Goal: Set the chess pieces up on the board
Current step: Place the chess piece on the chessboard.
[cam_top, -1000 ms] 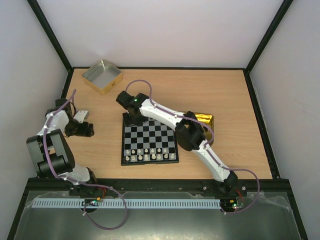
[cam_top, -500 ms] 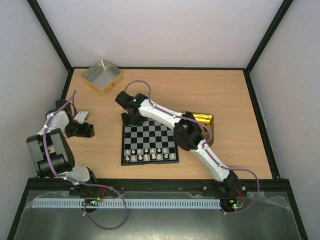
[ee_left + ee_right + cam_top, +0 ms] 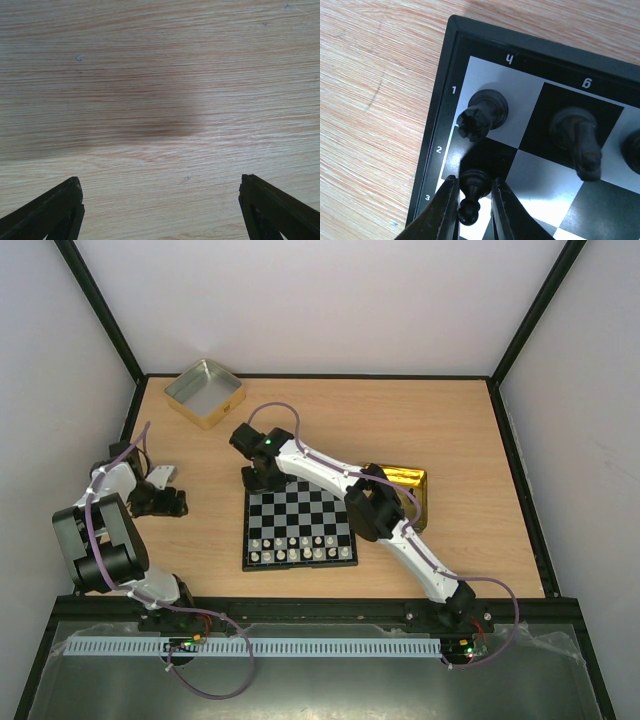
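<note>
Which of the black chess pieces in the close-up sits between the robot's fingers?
The small pawn on the black edge square, flanked by both fingers; the corner rook and the taller piece beside it stand free.

Black and pale grey-white checks pattern the small square chessboard (image 3: 300, 510), its thin border black with white numerals; tiny black peg-like chess pieces (image 3: 482, 115); small silvery-white pieces (image 3: 300, 553); pale tan, streaky wood-grain tabletop (image 3: 160, 90); shiny gold metal tin (image 3: 410, 480)
</note>
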`<state>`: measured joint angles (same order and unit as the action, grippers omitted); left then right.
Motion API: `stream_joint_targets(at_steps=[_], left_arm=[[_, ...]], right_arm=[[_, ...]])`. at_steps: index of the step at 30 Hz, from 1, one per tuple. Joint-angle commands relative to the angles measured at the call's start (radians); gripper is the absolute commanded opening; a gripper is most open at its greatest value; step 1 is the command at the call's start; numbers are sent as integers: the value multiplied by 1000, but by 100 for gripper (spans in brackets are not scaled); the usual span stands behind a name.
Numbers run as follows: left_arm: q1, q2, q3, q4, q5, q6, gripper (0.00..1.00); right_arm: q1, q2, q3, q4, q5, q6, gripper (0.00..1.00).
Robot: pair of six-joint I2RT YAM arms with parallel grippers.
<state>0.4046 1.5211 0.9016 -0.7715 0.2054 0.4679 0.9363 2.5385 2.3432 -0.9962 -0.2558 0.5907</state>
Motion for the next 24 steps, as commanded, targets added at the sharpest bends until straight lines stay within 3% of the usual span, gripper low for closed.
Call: stream_joint_targets(at_steps=[1,9,24], left_arm=[[15,10,-20,-10,15,23,85],[35,8,-28,-15,15,42,85],[39,-14,-41,-25,21,56,85]], right_arm=[[8,33,38,-9,5,7,17],[8,36,44,-7,5,15,26],[7,-25,-33,-17,16,16,30]])
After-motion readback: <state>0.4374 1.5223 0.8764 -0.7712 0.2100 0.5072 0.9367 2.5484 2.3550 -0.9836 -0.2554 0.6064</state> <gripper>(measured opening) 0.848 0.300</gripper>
